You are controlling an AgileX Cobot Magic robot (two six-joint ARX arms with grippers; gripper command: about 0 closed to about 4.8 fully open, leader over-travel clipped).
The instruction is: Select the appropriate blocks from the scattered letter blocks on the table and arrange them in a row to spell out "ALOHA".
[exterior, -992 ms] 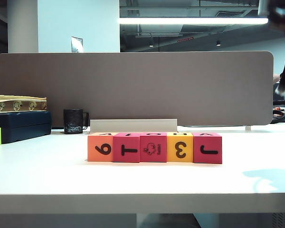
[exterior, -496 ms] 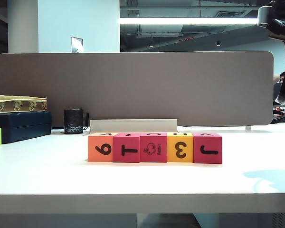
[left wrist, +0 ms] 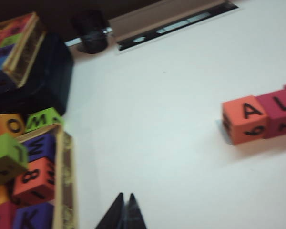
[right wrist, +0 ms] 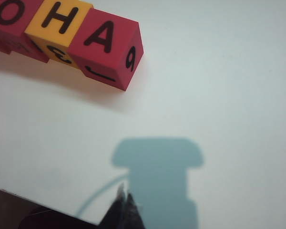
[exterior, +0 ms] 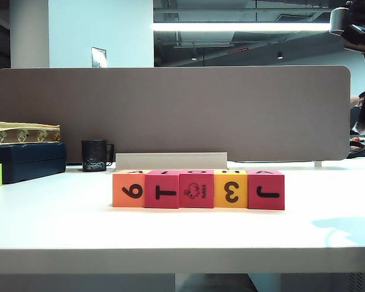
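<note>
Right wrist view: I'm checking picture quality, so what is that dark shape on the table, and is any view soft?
Right wrist view: a sharp arm shadow on the table, beyond the shut right claw. Left wrist view: slightly blurred, shut left claw dark. Exterior view: the letter blocks crisp.

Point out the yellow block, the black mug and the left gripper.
yellow block [exterior: 230,191]: exterior view, front face with the 3.
black mug [exterior: 94,155]: exterior view, side wall.
left gripper [left wrist: 124,210]: left wrist view, shut fingertips above the table.
</note>
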